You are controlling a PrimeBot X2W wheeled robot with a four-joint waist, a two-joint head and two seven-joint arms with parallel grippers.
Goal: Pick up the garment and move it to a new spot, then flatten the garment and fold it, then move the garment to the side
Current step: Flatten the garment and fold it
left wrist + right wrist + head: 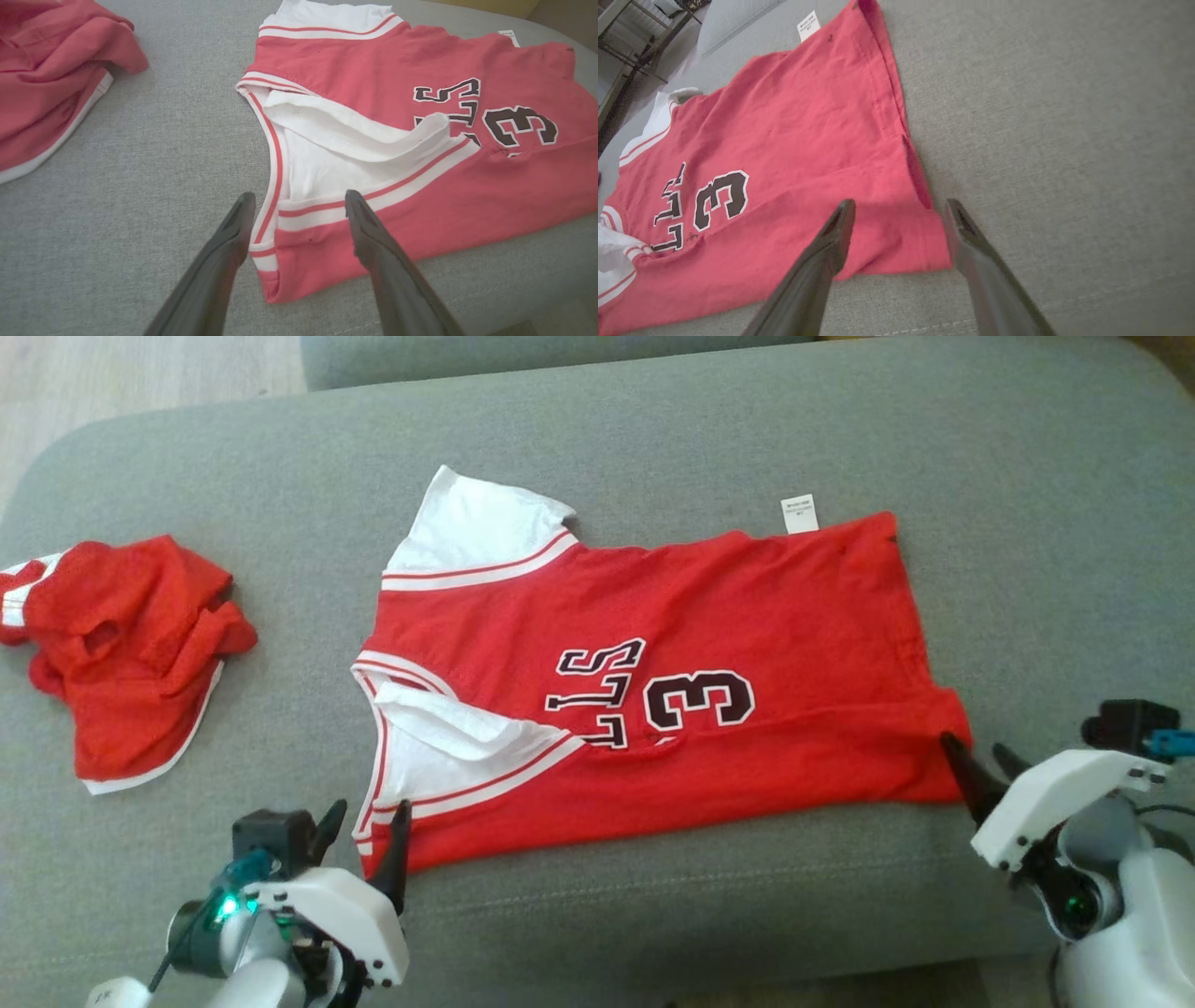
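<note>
Grey sofa cushion (653,439), pale wood floor (112,373) beyond, carries the red jersey (747,616) spread flat at its middle, a crumpled red garment (131,644) well apart. Left fingers (236,228) gape over the jersey's shoulder corner, right fingers (836,233) over its hem corner, both empty.

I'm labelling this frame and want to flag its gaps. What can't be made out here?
Print on the white tag: too small to read in the head and right wrist views.
Lettering on the jersey: its near end is hidden under a fold in the head view.
Crumpled red garment: cut off by the picture edge in the head and left wrist views, so its type is unclear.
Jersey's underside: hidden against the grey cushion.
</note>
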